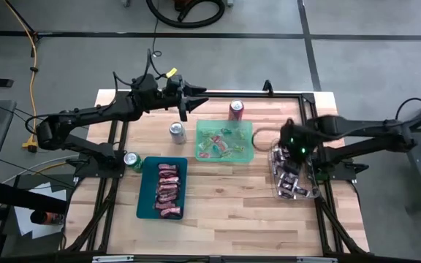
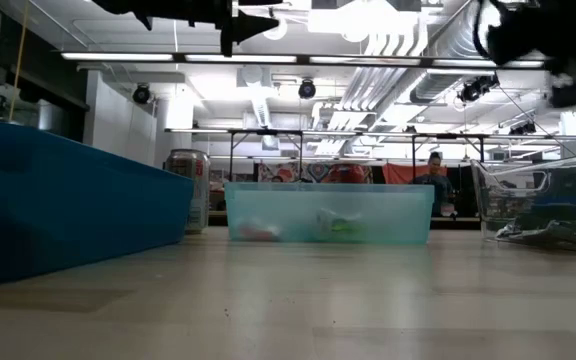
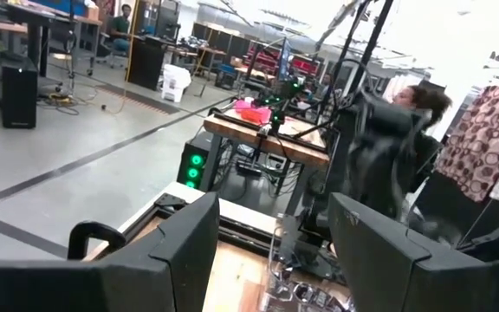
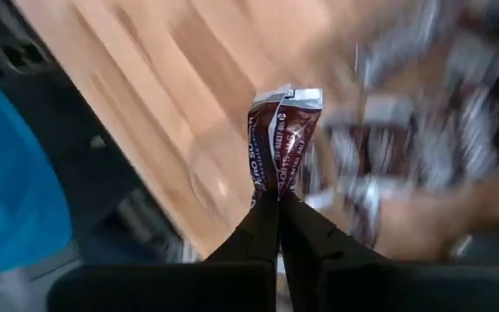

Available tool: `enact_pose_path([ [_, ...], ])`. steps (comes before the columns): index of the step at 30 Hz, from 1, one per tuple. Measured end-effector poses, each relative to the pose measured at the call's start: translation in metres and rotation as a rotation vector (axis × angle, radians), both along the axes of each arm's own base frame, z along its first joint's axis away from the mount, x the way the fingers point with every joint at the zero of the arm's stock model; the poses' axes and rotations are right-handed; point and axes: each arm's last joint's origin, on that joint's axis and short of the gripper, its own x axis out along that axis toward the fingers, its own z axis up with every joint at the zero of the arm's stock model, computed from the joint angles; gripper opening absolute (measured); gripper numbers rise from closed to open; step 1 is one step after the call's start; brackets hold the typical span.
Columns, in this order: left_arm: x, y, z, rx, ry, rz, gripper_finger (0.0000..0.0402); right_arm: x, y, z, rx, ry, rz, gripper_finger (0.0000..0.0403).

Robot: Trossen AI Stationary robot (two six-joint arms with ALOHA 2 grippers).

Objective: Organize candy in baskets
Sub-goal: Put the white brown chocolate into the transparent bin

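My right gripper (image 4: 278, 198) is shut on a dark maroon wrapped candy (image 4: 282, 139) and hangs over the clear basket (image 1: 295, 179), which holds several dark candies, at the table's right. My left gripper (image 3: 275, 251) stands open and level, high over the table's far edge (image 1: 192, 98), with nothing between its fingers. The teal basket (image 1: 161, 188) at the near left holds red and pink candies. The light green basket (image 1: 225, 140) in the middle holds mixed bright candies. Both baskets rest flat on the table. My right gripper pinches the candy by one end of its wrapper (image 4: 279, 184) between its two fingers. The fingers slant downward, and the candy sticks out lengthwise beyond their tips. It is lifted clear above the clear basket.
Three soda cans stand upright: a red one (image 1: 236, 109) behind the green basket, a silver one (image 1: 177, 131) to its left, and a green one (image 1: 131, 159) by the teal basket's far left corner. Bare wood (image 1: 232, 212) lies toward the near edge.
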Motion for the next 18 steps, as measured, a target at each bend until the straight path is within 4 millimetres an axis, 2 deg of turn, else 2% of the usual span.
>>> enact_pose_path([
  [3,0.000,0.000,0.000,-0.008,-0.001,0.000,0.0203,-0.011,0.008,-0.028,0.083,0.152,-0.057,0.0000],
  [6,0.000,0.000,0.000,-0.008,-0.001,-0.001,0.0203,-0.017,0.011,-0.049,0.094,0.255,-0.131,0.0000],
  [9,0.000,0.000,0.000,-0.007,-0.003,-0.001,0.0203,-0.008,0.012,-0.051,0.090,0.185,-0.176,0.0000],
  [14,0.000,0.000,0.000,-0.007,-0.004,-0.001,0.0203,-0.003,0.010,-0.048,0.036,0.159,-0.241,0.0001],
  [18,0.000,0.000,0.000,-0.007,-0.004,-0.001,0.0203,-0.003,0.009,-0.044,0.033,0.156,-0.242,0.0028],
])
